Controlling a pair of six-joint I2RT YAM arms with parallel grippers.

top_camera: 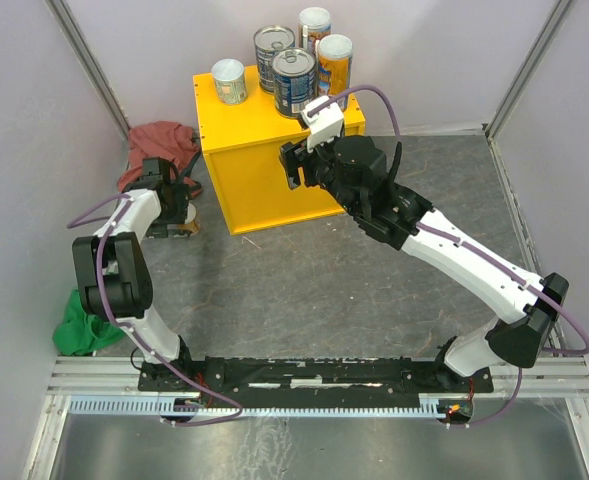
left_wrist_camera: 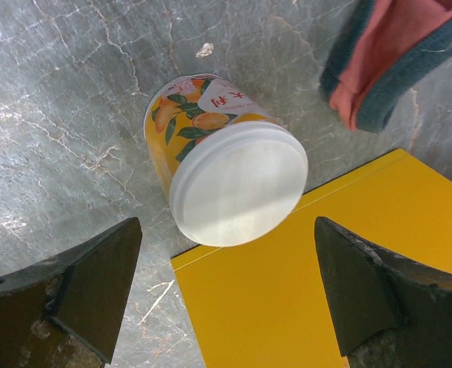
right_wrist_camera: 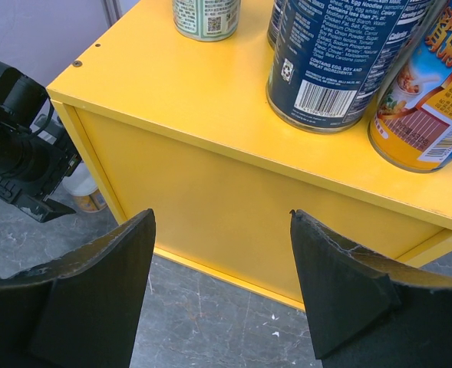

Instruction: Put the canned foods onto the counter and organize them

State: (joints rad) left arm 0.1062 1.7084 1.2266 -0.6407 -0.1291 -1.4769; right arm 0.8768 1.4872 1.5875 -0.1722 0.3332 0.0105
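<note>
Five metal cans (top_camera: 294,82) stand on the big yellow cube-shaped box (top_camera: 264,190), while a short white-lidded can (left_wrist_camera: 237,184) sits on the grey tabletop (top_camera: 324,290) just left of it, below the left tool (left_wrist_camera: 227,224), spread apart and empty like the right tool (right_wrist_camera: 222,216).

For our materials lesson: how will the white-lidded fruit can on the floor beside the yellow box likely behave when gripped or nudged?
The can looks rigid, so it should probably keep its shape when squeezed. Its curved, glossy-looking side may slip in the jaws unless gripped squarely. Standing on its flat base, it likely slides if nudged low, but would roll once tipped.
</note>
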